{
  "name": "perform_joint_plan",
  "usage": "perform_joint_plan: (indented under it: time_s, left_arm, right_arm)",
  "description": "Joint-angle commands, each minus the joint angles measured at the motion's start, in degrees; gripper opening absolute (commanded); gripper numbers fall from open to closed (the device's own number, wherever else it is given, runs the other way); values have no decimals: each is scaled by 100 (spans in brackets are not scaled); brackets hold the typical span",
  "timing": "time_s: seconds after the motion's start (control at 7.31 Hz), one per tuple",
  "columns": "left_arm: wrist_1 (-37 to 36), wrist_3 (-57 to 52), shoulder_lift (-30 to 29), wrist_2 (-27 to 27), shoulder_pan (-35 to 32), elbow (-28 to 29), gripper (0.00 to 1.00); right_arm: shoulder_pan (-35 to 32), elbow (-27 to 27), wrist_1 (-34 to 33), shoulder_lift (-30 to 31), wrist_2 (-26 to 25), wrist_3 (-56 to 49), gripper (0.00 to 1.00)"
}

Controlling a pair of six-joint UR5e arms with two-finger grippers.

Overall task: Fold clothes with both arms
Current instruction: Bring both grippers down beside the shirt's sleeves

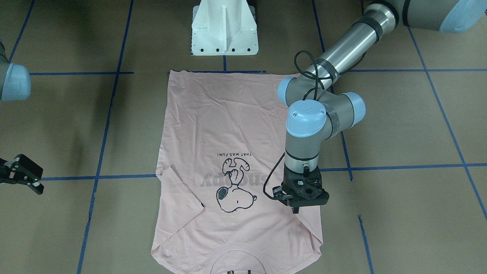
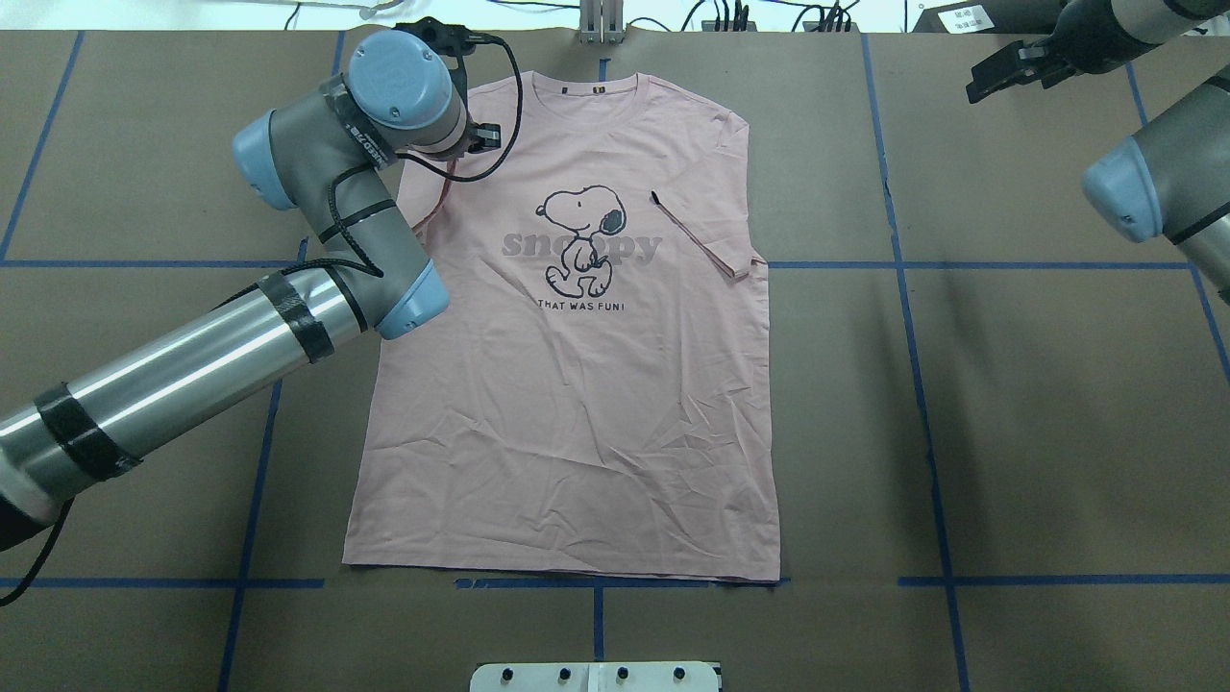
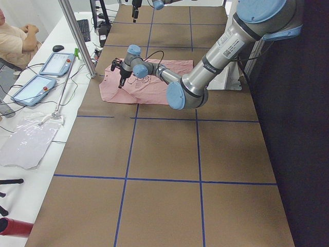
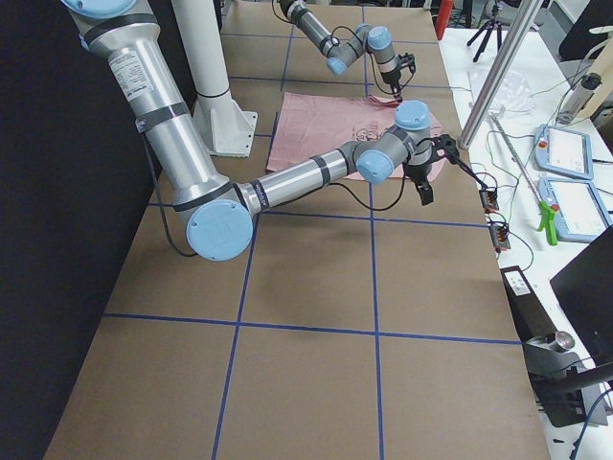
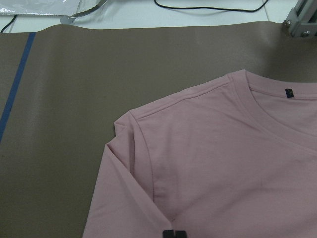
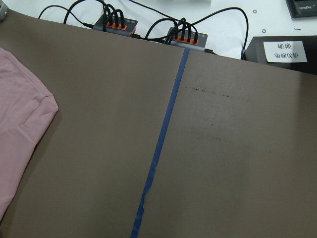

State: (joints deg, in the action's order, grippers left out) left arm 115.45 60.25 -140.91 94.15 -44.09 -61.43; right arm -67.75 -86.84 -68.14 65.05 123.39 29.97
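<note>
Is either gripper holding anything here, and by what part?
The left gripper appears shut on the T-shirt, pinching its folded-in sleeve near the shoulder. The right gripper is open, off the cloth, holding nothing.

A brown table covering (image 2: 1057,432) is seen, divided into squares by blue tape lines (image 2: 1009,264). A white pedestal (image 1: 224,28) is placed at the top centre of the front-facing view. In the left side view, two tablets (image 3: 56,64) and a clear plastic sheet (image 3: 28,139) are laid along the left edge, and a seated person (image 3: 15,41) is partly shown at the upper left. Two cable hubs (image 6: 116,24) are lined along the top of the right wrist view.
</note>
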Motion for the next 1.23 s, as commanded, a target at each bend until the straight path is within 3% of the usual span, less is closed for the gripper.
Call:
perform_joint_plan:
  time_s: [0.0,0.27,0.55,0.68,1.09]
  left_arm:
    - [12,-108,-33,-19,6,62,99]
    - [-5,-240,237,112,-3,-812,100]
    - [-5,-294,1219,586,6,-2304,100]
    - [-5,-286,1598,709,15,-2956,100]
    - [12,29,2774,834,619,-4513,100]
  right_arm:
    - [7,-17,2,-10,1,0,100]
    - [129,-253,11,-2,10,462,100]
    - [751,-1120,-15,217,-112,1777,100]
    - [1328,-1577,-32,410,-505,2567,100]
    - [3778,-3149,-85,1392,-2751,4599,100]
